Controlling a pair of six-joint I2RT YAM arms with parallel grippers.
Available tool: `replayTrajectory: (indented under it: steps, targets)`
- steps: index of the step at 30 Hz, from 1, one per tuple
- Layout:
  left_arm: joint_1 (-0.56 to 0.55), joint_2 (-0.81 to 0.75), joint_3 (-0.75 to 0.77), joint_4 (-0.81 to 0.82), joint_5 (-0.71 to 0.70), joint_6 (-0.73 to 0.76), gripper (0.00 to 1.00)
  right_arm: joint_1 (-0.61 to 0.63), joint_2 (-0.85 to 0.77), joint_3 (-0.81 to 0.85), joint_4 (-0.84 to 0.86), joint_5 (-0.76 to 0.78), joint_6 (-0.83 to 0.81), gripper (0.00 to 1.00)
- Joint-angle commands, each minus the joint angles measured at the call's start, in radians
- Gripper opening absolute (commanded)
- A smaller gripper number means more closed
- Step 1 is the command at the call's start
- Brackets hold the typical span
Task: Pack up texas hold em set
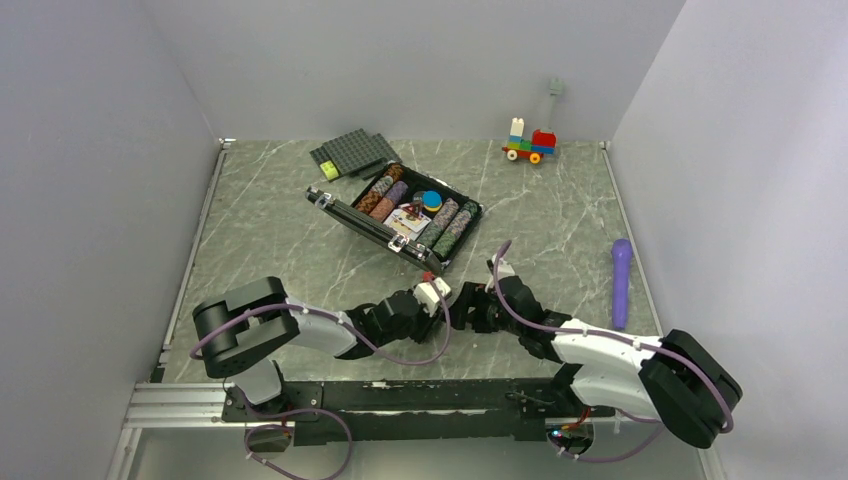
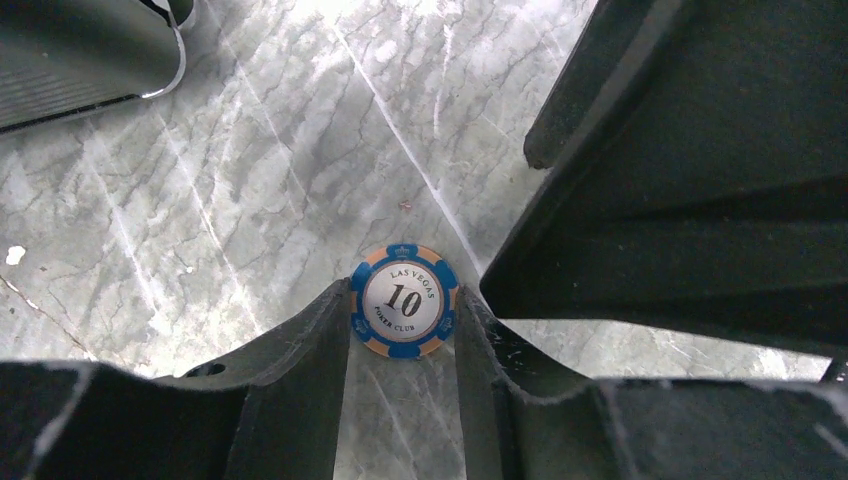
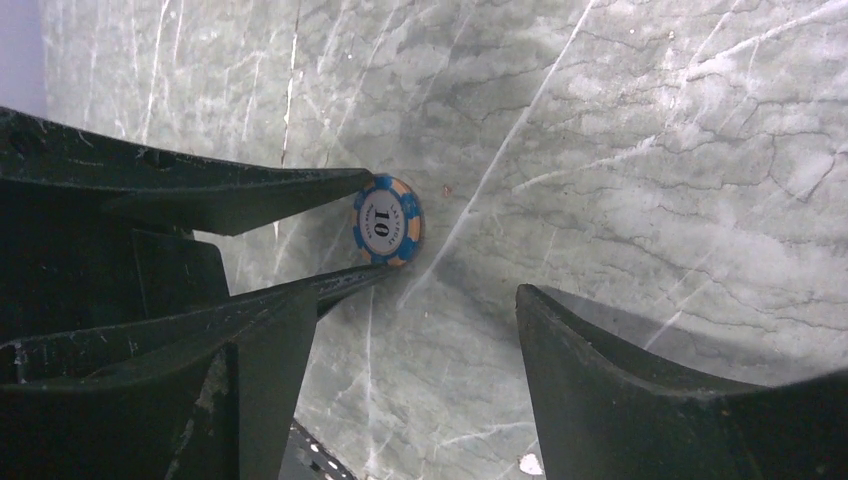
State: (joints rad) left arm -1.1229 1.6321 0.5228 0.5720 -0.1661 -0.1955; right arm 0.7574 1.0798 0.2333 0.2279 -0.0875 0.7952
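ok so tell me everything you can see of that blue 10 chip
The blue chip is a round disc, rim banded blue and orange, white centre printed LAS VEGAS POKER CLUB and a big 10. It looks like smooth plastic. Its face is turned to the left wrist camera, and the left hand pinches its edge between both fingers, above the grey marbled table. Whether it touches the table cannot be told.

We record left claw (image 2: 401, 306) pinching a blue-orange "10" chip (image 2: 404, 298), marble bench (image 2: 250, 180) behind; briefcase (image 2: 90, 50) corner upper left.
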Motion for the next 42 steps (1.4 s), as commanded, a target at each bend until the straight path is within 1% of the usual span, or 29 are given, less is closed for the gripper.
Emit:
replayTrajectory:
  steps: [1, 6, 11, 17, 28, 33, 36, 38, 40, 42]
  targets:
    - [-0.003, 0.016, -0.066, -0.007, 0.025, -0.082, 0.39, -0.015, 0.033, -0.04, 0.022, -0.009, 0.09, 0.75]
    - [-0.003, 0.019, -0.096, 0.057, 0.042, -0.122, 0.38, -0.043, 0.077, -0.083, 0.118, -0.04, 0.174, 0.69]
    - [-0.002, 0.03, -0.117, 0.11, 0.046, -0.141, 0.37, -0.06, 0.169, -0.109, 0.249, -0.091, 0.246, 0.64]
    - [-0.002, 0.038, -0.137, 0.15, 0.043, -0.16, 0.36, -0.061, 0.329, -0.109, 0.392, -0.17, 0.315, 0.57]
    - [-0.002, 0.059, -0.153, 0.211, 0.046, -0.175, 0.35, -0.058, 0.645, -0.156, 0.793, -0.257, 0.449, 0.45]
    - [-0.002, 0.062, -0.165, 0.249, 0.064, -0.173, 0.35, -0.058, 0.779, -0.177, 1.003, -0.272, 0.493, 0.34]
    - [-0.002, 0.059, -0.171, 0.27, 0.075, -0.167, 0.35, -0.058, 0.87, -0.185, 1.13, -0.277, 0.513, 0.22]
    - [-0.002, 0.055, -0.172, 0.267, 0.078, -0.164, 0.36, -0.057, 0.923, -0.193, 1.211, -0.283, 0.531, 0.1]
    - [-0.002, 0.044, -0.168, 0.258, 0.079, -0.16, 0.4, -0.057, 0.97, -0.206, 1.296, -0.283, 0.547, 0.0]
    - [-0.002, 0.026, -0.164, 0.235, 0.071, -0.156, 0.48, -0.057, 1.005, -0.219, 1.363, -0.275, 0.557, 0.0]
